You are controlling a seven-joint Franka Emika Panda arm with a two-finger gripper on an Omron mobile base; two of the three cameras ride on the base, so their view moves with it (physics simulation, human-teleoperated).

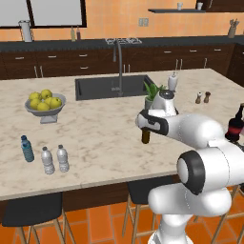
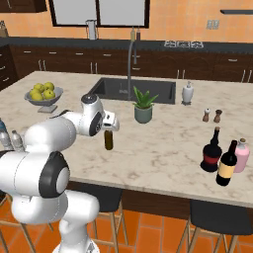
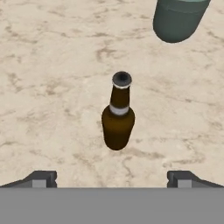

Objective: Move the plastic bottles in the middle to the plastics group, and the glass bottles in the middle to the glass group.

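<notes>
A slim brown-olive glass bottle with a dark cap stands upright mid-counter, near the plant pot. My gripper hangs open just above it, fingertips spread wide with nothing between them. The same bottle shows under the hand. The glass group at the right holds the round red-banded bottle, with the tall black yellow-labelled wine bottle beside it. The plastics group at the left has a blue bottle and two clear ones. A plastic bottle in the middle of that group is in view.
A pink bottle stands by the wine bottle. A potted plant and the sink lie behind the brown bottle. A bowl of yellow fruit sits far left. Salt and pepper shakers and a soap dispenser stand further back.
</notes>
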